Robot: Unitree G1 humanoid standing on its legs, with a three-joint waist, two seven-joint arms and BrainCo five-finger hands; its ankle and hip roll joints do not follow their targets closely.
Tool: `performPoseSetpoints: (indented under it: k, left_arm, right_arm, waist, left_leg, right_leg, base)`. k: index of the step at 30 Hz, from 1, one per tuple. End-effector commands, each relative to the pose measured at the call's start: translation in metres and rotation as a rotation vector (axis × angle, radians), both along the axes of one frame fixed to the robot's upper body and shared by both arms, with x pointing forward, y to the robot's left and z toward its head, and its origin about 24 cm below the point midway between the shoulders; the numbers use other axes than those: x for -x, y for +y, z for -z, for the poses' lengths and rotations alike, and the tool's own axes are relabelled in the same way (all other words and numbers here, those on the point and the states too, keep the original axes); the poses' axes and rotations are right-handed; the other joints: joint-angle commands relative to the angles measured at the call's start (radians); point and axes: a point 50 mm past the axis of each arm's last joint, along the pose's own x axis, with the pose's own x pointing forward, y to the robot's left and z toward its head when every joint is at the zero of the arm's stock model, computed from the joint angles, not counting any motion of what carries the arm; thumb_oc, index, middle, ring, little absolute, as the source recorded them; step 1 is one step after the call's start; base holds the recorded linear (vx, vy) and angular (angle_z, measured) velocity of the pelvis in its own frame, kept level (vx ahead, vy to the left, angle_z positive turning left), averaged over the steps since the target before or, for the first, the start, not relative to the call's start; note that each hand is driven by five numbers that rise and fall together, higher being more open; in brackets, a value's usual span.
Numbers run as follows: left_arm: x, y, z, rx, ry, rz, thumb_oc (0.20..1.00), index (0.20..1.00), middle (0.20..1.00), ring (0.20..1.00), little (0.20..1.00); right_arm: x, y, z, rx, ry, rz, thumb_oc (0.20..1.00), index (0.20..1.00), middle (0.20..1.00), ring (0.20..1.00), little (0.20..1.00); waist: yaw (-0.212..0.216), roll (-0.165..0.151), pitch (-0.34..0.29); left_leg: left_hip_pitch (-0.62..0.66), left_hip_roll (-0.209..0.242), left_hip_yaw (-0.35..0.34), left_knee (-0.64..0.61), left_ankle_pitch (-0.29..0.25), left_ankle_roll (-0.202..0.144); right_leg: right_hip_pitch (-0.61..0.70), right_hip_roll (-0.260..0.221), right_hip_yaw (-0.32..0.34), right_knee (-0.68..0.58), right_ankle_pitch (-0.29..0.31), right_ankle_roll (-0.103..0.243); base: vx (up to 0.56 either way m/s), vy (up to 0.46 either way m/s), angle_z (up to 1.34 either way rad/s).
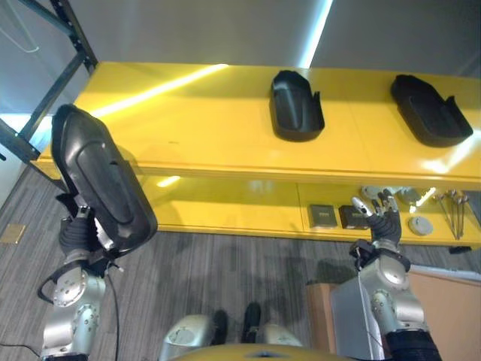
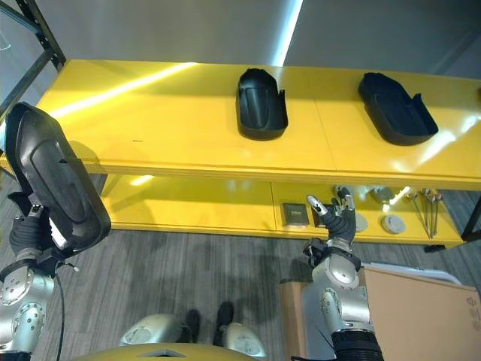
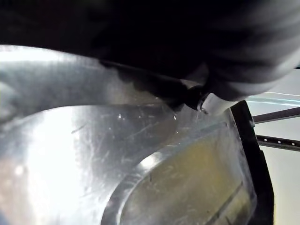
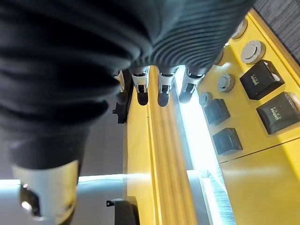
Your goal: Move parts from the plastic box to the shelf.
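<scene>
My left hand [image 1: 77, 235] is at the lower left, shut on a large glossy black part [image 1: 101, 177] that stands upright in the air in front of the left end of the yellow shelf [image 1: 210, 128]. The left wrist view has the part's shiny surface [image 3: 140, 154] very close. Two similar black parts lie on the top shelf, one in the middle [image 1: 295, 105] and one at the right [image 1: 430, 109]. My right hand [image 1: 382, 218] is raised at the lower right, open and holding nothing, in front of the lower shelf; its straight fingers [image 4: 159, 89] point toward the shelf.
The lower shelf [image 1: 225, 203] carries small black boxes [image 1: 323, 216], round grey discs [image 1: 421, 225] and several metal tools [image 1: 453, 207] at its right end. A cardboard box [image 1: 451, 316] stands at the lower right. A black rack post [image 1: 64, 64] rises at the upper left.
</scene>
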Motion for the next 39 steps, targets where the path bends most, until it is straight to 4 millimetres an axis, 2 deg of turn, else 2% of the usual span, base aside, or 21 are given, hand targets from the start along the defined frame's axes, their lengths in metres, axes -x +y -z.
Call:
performPoseSetpoints:
  k: [1, 2, 4, 6, 7, 11, 12, 13, 14, 15, 16, 20, 21, 24, 26, 27, 29, 31, 32, 36, 39]
  left_arm:
    - [-0.011, 0.002, -0.039, -0.068, -0.172, 0.050, 0.200, 0.200, 0.200, 0.200, 0.200]
    - [-0.012, 0.001, -0.040, -0.069, -0.173, 0.056, 0.200, 0.200, 0.200, 0.200, 0.200]
    - [-0.015, -0.001, -0.038, -0.059, -0.173, 0.083, 0.200, 0.200, 0.200, 0.200, 0.200]
    - [-0.016, -0.003, -0.039, -0.061, -0.179, 0.090, 0.200, 0.200, 0.200, 0.200, 0.200]
    - [-0.016, -0.004, -0.039, -0.059, -0.187, 0.095, 0.200, 0.200, 0.200, 0.200, 0.200]
    - [-0.016, -0.005, -0.041, -0.060, -0.198, 0.113, 0.200, 0.200, 0.200, 0.200, 0.200]
    - [-0.016, -0.006, -0.042, -0.063, -0.198, 0.119, 0.200, 0.200, 0.200, 0.200, 0.200]
    - [-0.015, -0.005, -0.042, -0.066, -0.200, 0.126, 0.200, 0.200, 0.200, 0.200, 0.200]
    - [-0.014, -0.006, -0.043, -0.076, -0.201, 0.136, 0.200, 0.200, 0.200, 0.200, 0.200]
    - [-0.014, -0.004, -0.043, -0.084, -0.201, 0.141, 0.200, 0.200, 0.200, 0.200, 0.200]
    - [-0.018, -0.006, -0.043, -0.092, -0.203, 0.146, 0.200, 0.200, 0.200, 0.200, 0.200]
    - [-0.018, -0.007, -0.046, -0.121, -0.206, 0.180, 0.200, 0.200, 0.200, 0.200, 0.200]
    - [-0.018, -0.006, -0.050, -0.163, -0.197, 0.183, 0.200, 0.200, 0.200, 0.200, 0.200]
    - [-0.016, -0.003, -0.051, -0.165, -0.179, 0.198, 0.200, 0.200, 0.200, 0.200, 0.200]
    - [-0.016, -0.002, -0.051, -0.177, -0.174, 0.201, 0.200, 0.200, 0.200, 0.200, 0.200]
    - [-0.015, 0.001, -0.053, -0.212, -0.168, 0.203, 0.200, 0.200, 0.200, 0.200, 0.200]
    - [-0.018, 0.003, -0.055, -0.218, -0.167, 0.208, 0.200, 0.200, 0.200, 0.200, 0.200]
    - [-0.021, 0.001, -0.057, -0.216, -0.179, 0.204, 0.200, 0.200, 0.200, 0.200, 0.200]
    - [-0.024, -0.002, -0.058, -0.211, -0.195, 0.206, 0.200, 0.200, 0.200, 0.200, 0.200]
    - [-0.027, -0.016, -0.055, -0.194, -0.199, 0.254, 0.200, 0.200, 0.200, 0.200, 0.200]
    - [-0.028, -0.024, -0.051, -0.199, -0.191, 0.303, 0.200, 0.200, 0.200, 0.200, 0.200]
  right_arm:
    - [-0.004, -0.008, -0.015, 0.036, -0.070, 0.014, 1.000, 1.000, 1.000, 1.000, 1.000]
    - [-0.003, -0.008, -0.014, 0.030, -0.071, 0.021, 1.000, 1.000, 1.000, 1.000, 1.000]
    - [0.003, -0.008, -0.009, 0.022, -0.065, 0.035, 1.000, 1.000, 1.000, 1.000, 1.000]
    - [0.005, -0.008, -0.008, 0.026, -0.062, 0.033, 1.000, 1.000, 1.000, 1.000, 1.000]
    - [0.007, -0.009, -0.008, 0.034, -0.063, 0.031, 1.000, 1.000, 1.000, 1.000, 1.000]
    - [0.010, -0.015, -0.013, 0.048, -0.080, 0.039, 1.000, 1.000, 1.000, 1.000, 1.000]
    - [0.010, -0.016, -0.014, 0.054, -0.084, 0.040, 1.000, 1.000, 1.000, 1.000, 1.000]
    - [0.010, -0.017, -0.016, 0.054, -0.087, 0.041, 1.000, 1.000, 1.000, 1.000, 1.000]
    - [0.010, -0.016, -0.017, 0.054, -0.085, 0.038, 1.000, 1.000, 1.000, 1.000, 1.000]
    - [0.009, -0.016, -0.018, 0.051, -0.086, 0.045, 1.000, 1.000, 1.000, 1.000, 1.000]
    - [0.007, -0.015, -0.015, 0.021, -0.091, 0.059, 1.000, 1.000, 1.000, 1.000, 1.000]
    - [0.012, -0.012, -0.010, 0.006, -0.090, 0.067, 1.000, 1.000, 1.000, 1.000, 1.000]
    - [0.014, -0.010, -0.007, 0.011, -0.093, 0.068, 1.000, 1.000, 1.000, 1.000, 1.000]
    - [0.014, -0.004, -0.006, 0.000, -0.095, 0.054, 1.000, 1.000, 1.000, 1.000, 1.000]
    - [0.013, -0.003, -0.006, 0.004, -0.093, 0.049, 1.000, 1.000, 1.000, 1.000, 1.000]
    - [0.013, 0.001, -0.007, -0.002, -0.086, 0.031, 1.000, 1.000, 1.000, 1.000, 1.000]
    - [0.015, 0.005, -0.006, 0.007, -0.075, 0.016, 1.000, 1.000, 1.000, 1.000, 1.000]
    - [0.015, 0.007, -0.005, 0.005, -0.074, 0.002, 1.000, 1.000, 1.000, 1.000, 1.000]
    - [0.014, 0.007, -0.006, 0.016, -0.079, -0.008, 1.000, 1.000, 1.000, 1.000, 1.000]
    - [0.013, 0.001, -0.007, 0.007, -0.087, 0.015, 1.000, 1.000, 1.000, 1.000, 1.000]
    - [0.010, -0.001, -0.009, 0.007, -0.095, 0.011, 1.000, 1.000, 1.000, 1.000, 1.000]
  waist:
    - [-0.016, -0.010, -0.032]
    - [-0.021, -0.008, -0.029]
    - [-0.050, 0.004, -0.027]
    - [-0.063, 0.016, -0.031]
    - [-0.069, 0.019, -0.028]
    - [-0.077, 0.042, -0.030]
    - [-0.079, 0.052, -0.026]
    - [-0.082, 0.055, -0.022]
    - [-0.077, 0.070, -0.014]
    - [-0.079, 0.070, -0.016]
    - [-0.073, 0.075, -0.008]
    - [-0.067, 0.073, 0.013]
    - [-0.065, 0.075, 0.017]
    - [-0.053, 0.075, 0.020]
    - [-0.048, 0.075, 0.020]
    - [-0.044, 0.079, 0.015]
    - [-0.054, 0.077, 0.006]
    - [-0.063, 0.069, 0.006]
    - [-0.068, 0.061, 0.008]
    - [-0.071, 0.047, -0.001]
    - [-0.064, 0.038, -0.021]
  left_leg:
    - [-0.075, 0.027, 0.034, 0.154, 0.003, -0.021]
    - [-0.089, 0.048, 0.050, 0.175, 0.004, -0.023]
    - [-0.067, 0.149, 0.134, 0.119, 0.036, -0.044]
    - [-0.033, 0.186, 0.142, 0.052, 0.040, -0.061]
    - [-0.018, 0.201, 0.149, -0.009, 0.087, -0.063]
    - [0.003, 0.253, 0.112, -0.175, 0.187, -0.100]
    - [-0.004, 0.279, 0.107, -0.202, 0.236, -0.112]
    - [-0.007, 0.291, 0.107, -0.211, 0.249, -0.114]
    - [-0.014, 0.294, 0.073, -0.218, 0.248, -0.112]
    - [0.005, 0.285, 0.075, -0.211, 0.198, -0.102]
    - [0.008, 0.256, 0.063, -0.180, 0.148, -0.092]
    - [-0.007, 0.199, 0.058, -0.084, 0.077, -0.067]
    - [-0.003, 0.162, 0.066, -0.074, 0.049, -0.045]
    - [0.017, 0.101, 0.076, -0.089, 0.025, -0.011]
    - [0.024, 0.088, 0.087, -0.099, 0.022, -0.001]
    - [0.042, 0.064, 0.097, -0.142, 0.025, 0.017]
    - [0.051, 0.049, 0.099, -0.182, 0.033, 0.029]
    - [0.062, 0.040, 0.106, -0.204, 0.035, 0.032]
    - [0.066, 0.031, 0.111, -0.216, 0.034, 0.031]
    - [0.071, 0.028, 0.100, -0.235, 0.043, 0.033]
    - [0.069, 0.041, 0.108, -0.241, 0.049, 0.021]
  right_leg:
    - [0.011, 0.000, -0.006, -0.067, 0.013, 0.099]
    - [0.009, 0.001, -0.014, -0.059, 0.008, 0.094]
    - [0.002, -0.004, -0.054, -0.033, -0.012, 0.089]
    - [0.009, -0.006, -0.057, -0.022, -0.031, 0.098]
    - [0.004, -0.014, -0.063, -0.015, -0.027, 0.093]
    - [0.011, -0.031, -0.053, 0.004, -0.048, 0.099]
    - [0.013, -0.038, -0.051, 0.023, -0.062, 0.098]
    - [0.015, -0.046, -0.052, 0.036, -0.071, 0.098]
    - [0.009, -0.069, -0.040, 0.077, -0.084, 0.107]
    - [-0.002, -0.087, -0.031, 0.088, -0.087, 0.112]
    - [-0.028, -0.132, -0.026, 0.122, -0.078, 0.133]
    - [-0.022, -0.195, -0.003, 0.141, -0.052, 0.170]
    - [-0.014, -0.233, 0.006, 0.136, -0.035, 0.192]
    - [-0.022, -0.285, 0.007, 0.147, 0.027, 0.208]
    - [-0.028, -0.293, 0.002, 0.157, 0.038, 0.211]
    - [-0.032, -0.271, -0.009, 0.188, 0.020, 0.208]
    - [-0.069, -0.204, -0.001, 0.210, 0.013, 0.206]
    - [-0.091, -0.168, 0.000, 0.184, 0.023, 0.209]
    - [-0.103, -0.146, -0.003, 0.124, 0.041, 0.212]
    - [-0.084, -0.110, 0.020, 0.040, 0.055, 0.206]
    - [-0.061, -0.101, 0.002, -0.004, 0.059, 0.201]
  base:
    - [0.03, -0.088, 0.08]
    - [0.04, -0.078, 0.17]
    - [0.10, 0.008, 0.52]
    - [0.12, 0.123, 0.50]
    - [0.07, 0.200, 0.27]
    - [0.09, 0.265, 0.23]
    - [0.09, 0.285, 0.02]
    - [0.14, 0.480, -0.05]
    - [0.14, 0.512, -0.04]
    - [0.13, 0.737, -0.51]
    - [0.07, 0.564, -0.42]
    - [0.07, 0.459, -0.18]
    - [0.08, 0.461, 0.03]
    - [0.07, 0.392, -0.13]
    - [0.03, 0.230, -0.22]
    - [0.03, 0.237, -0.18]
    - [0.01, 0.187, -0.35]
    - [-0.02, 0.026, -0.19]
    - [-0.02, -0.045, -0.03]
    - [0.01, -0.106, -0.08]
    - [0.03, -0.125, 0.02]
